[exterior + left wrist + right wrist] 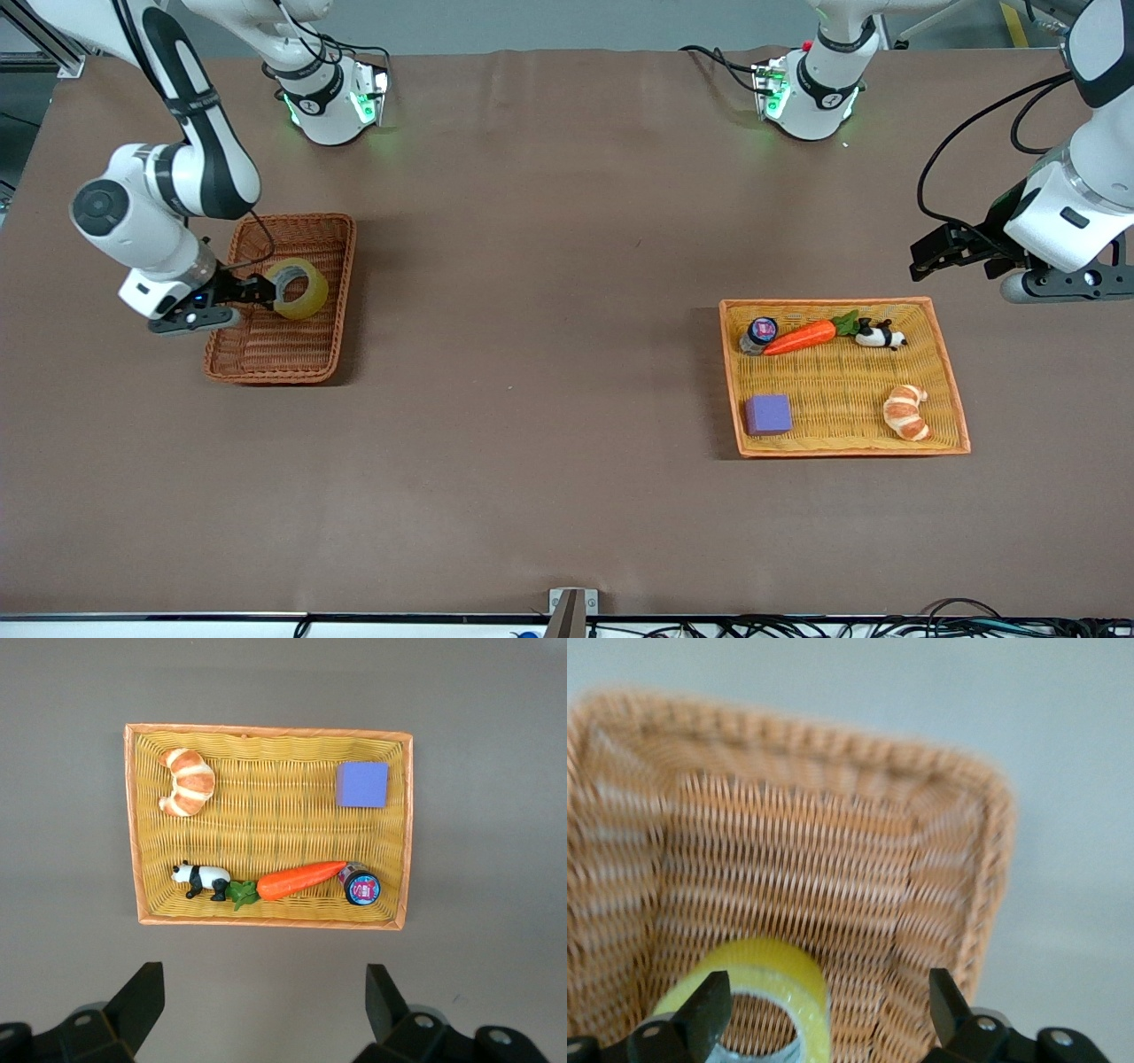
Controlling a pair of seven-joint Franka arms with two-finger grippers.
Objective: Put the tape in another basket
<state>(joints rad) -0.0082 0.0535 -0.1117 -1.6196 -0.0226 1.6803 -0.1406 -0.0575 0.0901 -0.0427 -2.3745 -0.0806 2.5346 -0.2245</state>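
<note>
1. Right gripper point(270, 291): above the basket point(341, 266), at the end of it farther from the camera; fingers spread wide; clamped on nothing.
2. Tape point(299, 288): in the basket, lying flat, below those spread fingers, partly under one of them; clear of both; cannot tell whether resting on the basket's floor.
3. Left gripper point(266, 992): in the air over bare table, well apart from the basket, toward the left arm's end; fingers wide apart; empty; waiting.
4. Tray point(833, 390): well apart from the basket, toward the left arm's end; in it a carrot point(800, 337), a panda point(880, 334), a jar point(760, 334), a croissant point(906, 412), a purple block point(767, 414).
</note>
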